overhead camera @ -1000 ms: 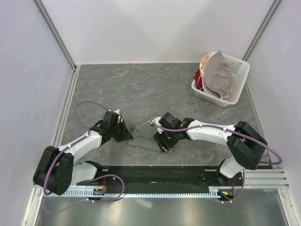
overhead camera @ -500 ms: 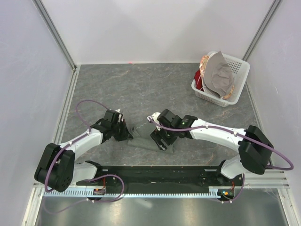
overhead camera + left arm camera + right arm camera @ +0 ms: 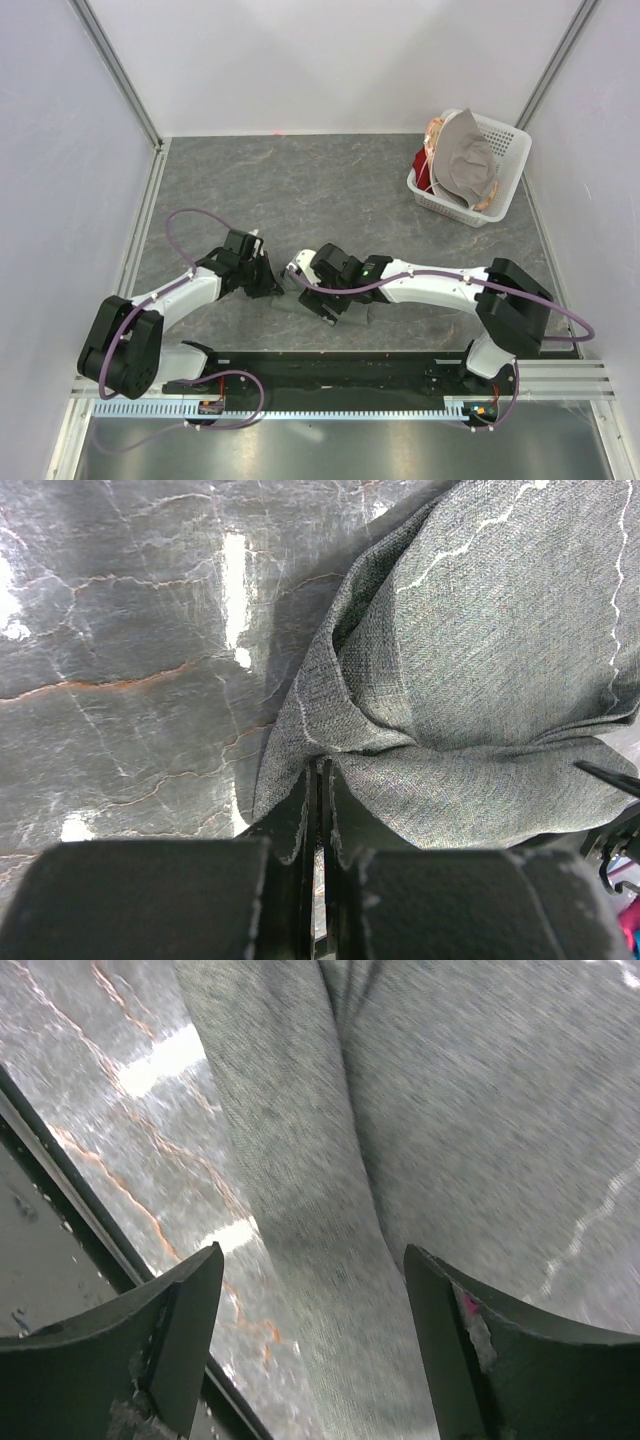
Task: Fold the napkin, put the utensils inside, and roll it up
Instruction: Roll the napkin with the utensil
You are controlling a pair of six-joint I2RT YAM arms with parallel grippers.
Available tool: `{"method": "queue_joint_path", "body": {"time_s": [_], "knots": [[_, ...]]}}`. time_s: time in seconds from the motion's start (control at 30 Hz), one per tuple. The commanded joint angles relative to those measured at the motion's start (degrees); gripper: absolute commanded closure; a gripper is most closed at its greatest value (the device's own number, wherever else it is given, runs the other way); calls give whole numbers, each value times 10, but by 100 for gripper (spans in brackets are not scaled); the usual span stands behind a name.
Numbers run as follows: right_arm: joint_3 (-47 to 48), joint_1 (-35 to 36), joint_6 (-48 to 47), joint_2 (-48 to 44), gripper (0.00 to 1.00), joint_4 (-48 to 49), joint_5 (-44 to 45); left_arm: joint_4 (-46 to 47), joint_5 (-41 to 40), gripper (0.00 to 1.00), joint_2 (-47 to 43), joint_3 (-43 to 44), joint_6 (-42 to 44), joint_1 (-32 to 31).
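The dark grey-green napkin (image 3: 287, 303) lies bunched and rolled near the front of the table, mostly hidden under my right arm. In the left wrist view the napkin (image 3: 480, 680) fills the right half, its light hem showing. My left gripper (image 3: 272, 285) is at the napkin's left end, and its jaws are shut on a cloth fold (image 3: 318, 770). My right gripper (image 3: 318, 300) is open just above the napkin. In the right wrist view its fingers straddle a rolled ridge of the napkin (image 3: 300, 1190). The spoon is hidden.
A white basket (image 3: 508, 160) with a paler grey-beige cloth (image 3: 465, 158) and red items stands at the back right. The black rail of the arm bases (image 3: 340, 368) runs along the near edge, close to the napkin.
My right gripper has moved left along the napkin, toward my left gripper. The left gripper has barely moved and still holds the cloth.
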Motion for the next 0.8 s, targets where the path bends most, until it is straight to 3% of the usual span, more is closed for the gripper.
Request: {"method": "queue_joint_path", "body": {"time_s": [0.0, 0.3, 0.5, 0.6, 0.63, 0.67, 0.73, 0.77], "knots": [[5, 4, -11, 18, 20, 71, -29, -2, 12, 98, 10, 22, 26, 2], [-13, 4, -25, 65, 30, 90, -45, -1, 13, 98, 8, 28, 26, 1], [-28, 3, -16, 76, 49, 101, -65, 7, 19, 98, -9, 29, 25, 2], [-39, -3, -16, 77, 60, 117, -108, 10, 17, 79, -26, 28, 23, 2], [-44, -9, -16, 78, 61, 121, -121, 10, 15, 57, -44, 27, 23, 2], [-46, -11, -16, 79, 62, 126, -136, 10, 6, 44, -55, 23, 21, 1], [-49, -23, -2, 83, 64, 129, -181, 9, -7, 25, -93, 18, 20, 1], [-50, -27, 0, 84, 65, 132, -195, 8, -20, 22, -106, 13, 19, 2]]}}
